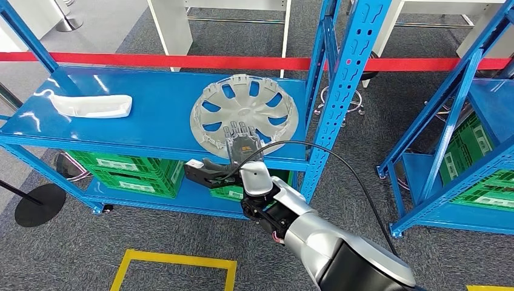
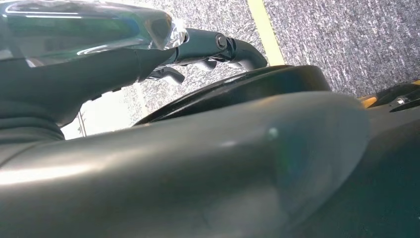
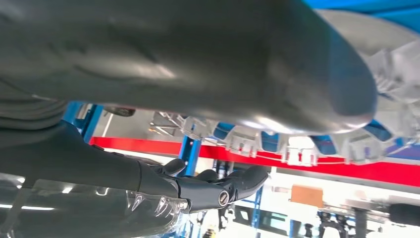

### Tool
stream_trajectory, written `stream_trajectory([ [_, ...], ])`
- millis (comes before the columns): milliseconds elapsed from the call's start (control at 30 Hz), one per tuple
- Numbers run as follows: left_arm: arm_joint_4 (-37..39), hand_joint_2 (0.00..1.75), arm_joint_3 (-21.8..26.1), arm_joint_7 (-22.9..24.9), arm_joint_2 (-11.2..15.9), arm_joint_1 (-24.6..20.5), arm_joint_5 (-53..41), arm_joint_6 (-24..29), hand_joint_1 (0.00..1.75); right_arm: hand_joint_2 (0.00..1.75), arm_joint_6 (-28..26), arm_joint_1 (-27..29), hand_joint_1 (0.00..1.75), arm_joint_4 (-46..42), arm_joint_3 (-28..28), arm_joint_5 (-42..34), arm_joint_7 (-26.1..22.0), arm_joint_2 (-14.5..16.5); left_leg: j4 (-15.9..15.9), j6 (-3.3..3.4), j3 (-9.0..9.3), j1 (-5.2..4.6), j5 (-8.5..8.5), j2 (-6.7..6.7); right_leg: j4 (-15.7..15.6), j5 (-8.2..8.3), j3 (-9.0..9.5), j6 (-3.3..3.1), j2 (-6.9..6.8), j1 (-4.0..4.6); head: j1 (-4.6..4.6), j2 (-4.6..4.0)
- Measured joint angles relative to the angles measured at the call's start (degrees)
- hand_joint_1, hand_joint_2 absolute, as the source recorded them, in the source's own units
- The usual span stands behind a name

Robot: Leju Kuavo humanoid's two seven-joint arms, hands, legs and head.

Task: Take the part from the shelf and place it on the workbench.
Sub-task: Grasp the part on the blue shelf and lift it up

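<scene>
Up top, from the head view, the right hand [image 1: 242, 145] hovers with fingers spread above the hubcap's [image 1: 245, 112] 6 o'clock edge, on the blue shelf [image 1: 151, 115]. Right wrist view: thumb clear of hubcap rim. Left hand [image 2: 198, 47]: grip unclear.

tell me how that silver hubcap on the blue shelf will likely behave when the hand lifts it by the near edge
The hubcap looks like thin moulded plastic with open spokes, so probably light for its size yet a bit flexible. Lifted by one edge by the right hand, it may sag or swing. Its glossy rim could slip on the smooth shelf when pushed.
</scene>
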Motion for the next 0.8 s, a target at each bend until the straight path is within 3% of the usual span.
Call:
stream_trajectory([
  [500, 0.0, 0.0, 0.0, 0.3, 0.3, 0.0, -0.8, -0.5, 0.0, 0.0, -1.1, -0.3, 0.0, 1.2, -1.4, 0.0, -2.6, -1.5, 0.0, 0.0, 0.0, 0.0, 0.0, 0.0, 0.0, 0.0, 0.0, 0.0, 0.0, 0.0, 0.0, 0.0],
  [633, 0.0, 0.0, 0.0, -0.4, 0.3, 0.0, -0.8, -0.3, 0.0, 0.0, -1.1, -0.3, 0.0, 1.2, -1.4, 0.1, -6.8, -1.0, 0.0, 0.0, -0.01, 0.0, 0.0, 0.0, 0.0, 0.0, 0.0, 0.0, 0.0, 0.0, 0.01, 0.0],
  [800, 0.0, 0.0, 0.0, -0.8, 0.2, 0.0, -0.9, -0.4, 0.0, 0.0, 0.2, 0.0, 0.0, 0.6, -1.3, -0.1, -16.5, 0.1, 0.0, 0.0, -0.01, 0.0, 0.0, 0.0, 0.0, 0.0, 0.0, 0.0, 0.0, 0.0, 0.0, 0.0],
])
